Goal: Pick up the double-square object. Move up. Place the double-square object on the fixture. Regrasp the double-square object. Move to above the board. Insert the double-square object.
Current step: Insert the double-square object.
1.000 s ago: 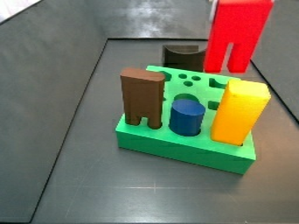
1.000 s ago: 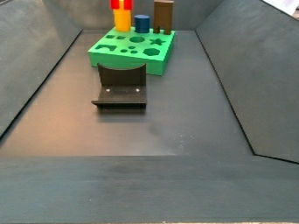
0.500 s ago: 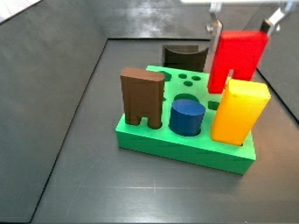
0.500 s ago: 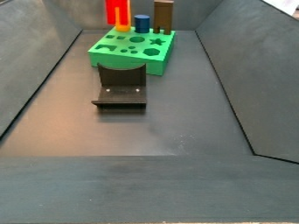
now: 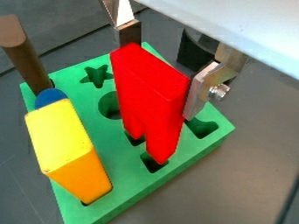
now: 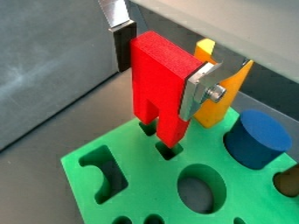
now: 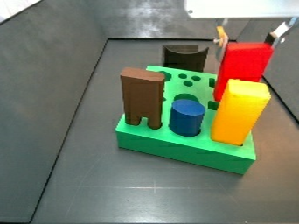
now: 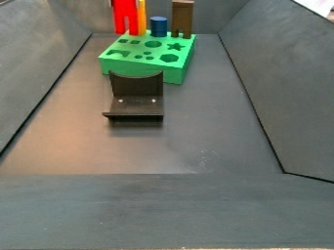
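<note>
No writing or brand can be read on any piece you see. The tool [image 5: 163, 68] is above the board [image 5: 211, 166], its two silver fingers [image 5: 214, 80] closed on the upper part of the double-square object [image 5: 152, 96], so it is not open beyond the block's width. The red block stands upright, and in a wrist view its lower legs [image 6: 170, 140] are just above the cut-out holes of the green slab [image 6: 128, 179]. Just beside it is the yellow block [image 5: 68, 153], upright in the board, w/ the blue cylinder [image 7: 186, 115] next to that and the brown forked block [image 7: 142, 96] at the other end. In a side view the red block [image 7: 246, 59] rises behind the yellow one [image 7: 239, 109], under the tool [image 7: 247, 33]. The fixture [image 8: 136, 99] sits on the floor in front of the board [image 8: 170, 66], apart from it. The floor [image 8: 183, 146] is dark grey, matt, w/ sloped dark walls [image 8: 39, 68] on both sides.
</note>
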### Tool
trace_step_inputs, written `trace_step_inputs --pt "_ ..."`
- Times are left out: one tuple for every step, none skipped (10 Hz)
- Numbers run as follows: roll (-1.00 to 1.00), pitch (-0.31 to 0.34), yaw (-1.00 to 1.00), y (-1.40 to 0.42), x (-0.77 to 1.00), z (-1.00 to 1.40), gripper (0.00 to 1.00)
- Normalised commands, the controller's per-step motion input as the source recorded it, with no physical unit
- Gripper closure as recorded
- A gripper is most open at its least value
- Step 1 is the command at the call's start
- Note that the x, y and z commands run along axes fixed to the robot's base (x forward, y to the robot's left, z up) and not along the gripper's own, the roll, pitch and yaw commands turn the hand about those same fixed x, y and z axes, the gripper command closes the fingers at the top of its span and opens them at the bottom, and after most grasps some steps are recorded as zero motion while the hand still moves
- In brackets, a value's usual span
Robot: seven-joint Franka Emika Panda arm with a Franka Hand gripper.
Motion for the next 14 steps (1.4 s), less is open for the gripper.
trace_step_inputs --pt "0.08 -0.037 0.0 -0.01 0.0 -0.46 1.0" --pt "0.05 -0.034 0.0 0.0 0.0 -0.43 1.0" --pt "0.05 -0.027 0.0 0.0 0.0 -0.42 1.0" --pt "0.06 -0.027 -0.04 0.0 0.0 -0.42 1.0" --pt "0.09 -0.016 -0.03 0.0 0.08 -0.46 1.0" --pt "0.09 0.0 -0.15 0.0 0.49 -0.41 1.0" --pt "0.09 0.0 -0.23 0.0 0.55 -0.39 1.0" --pt "0.11 0.001 -0.28 0.01 0.48 -0.37 1.0" --pt "0.16 0.037 -0.35 0.01 0.43 -0.43 1.0" --pt "0.17 0.04 -0.37 0.08 0.24 -0.39 1.0" --pt "0.19 0.059 -0.29 0.15 0.0 -0.33 1.0" --pt "0.13 0.019 -0.21 0.12 -0.16 -0.33 1.0" --pt "0.01 0.0 -0.15 0.05 -0.16 -0.23 1.0" --pt "0.0 0.0 -0.09 0.04 -0.17 -0.15 1.0"
